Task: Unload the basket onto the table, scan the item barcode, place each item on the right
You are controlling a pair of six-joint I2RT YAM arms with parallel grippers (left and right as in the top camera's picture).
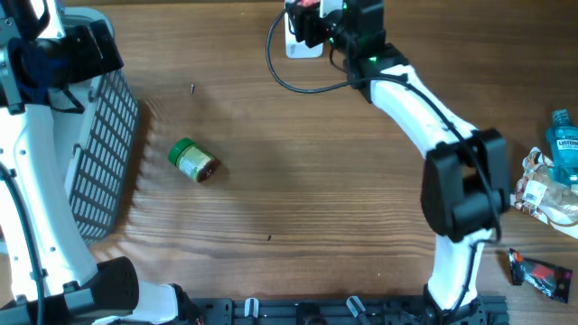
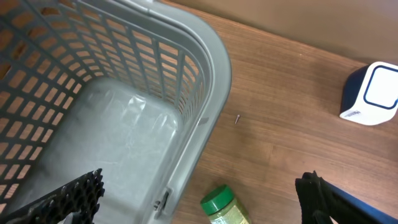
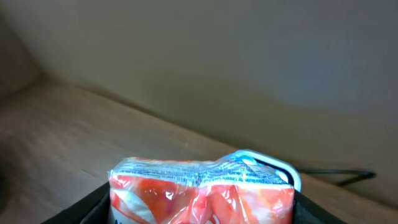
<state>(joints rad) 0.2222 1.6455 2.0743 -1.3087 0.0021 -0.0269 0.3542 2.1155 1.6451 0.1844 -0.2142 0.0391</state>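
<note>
- Bench (image 1: 316, 199): wood, and everything is carried on it.
- Basket (image 1: 104, 135): grey and slatted, set directly below the left claw (image 2: 199, 193). Nothing is seen inside it.
- Left claw: spread to its widest, with nothing held. It is judged to have no part in this step.
- Right claw (image 3: 204, 208): extended to the far edge of the bench. The jaws are set part-way apart and pinch a red-and-white packet (image 3: 186, 183) by its two sides.
- Scanner (image 1: 295, 45): a small white box just beyond and below the right claw. In the right wrist view its rounded rim is seen behind the packet's top edge. Whether packet and scanner touch cannot be told.
- Mouthwash bottle (image 1: 562, 144): well behind the right claw, out by the bench's right edge.
- Spice jar (image 1: 193, 161): green-lidded and lying on its side, near the left claw and well apart from the right one.

Step in hand, as judged: the packet is being presented to the scanner. No barcode is made out, and only fine print is seen along the upper seam.

Next move, as judged: the packet would need to be tilted or turned within the pinch until its coded face meets the scanner window. The grip would have to be kept firm but light, as the film looks crushable.
</note>
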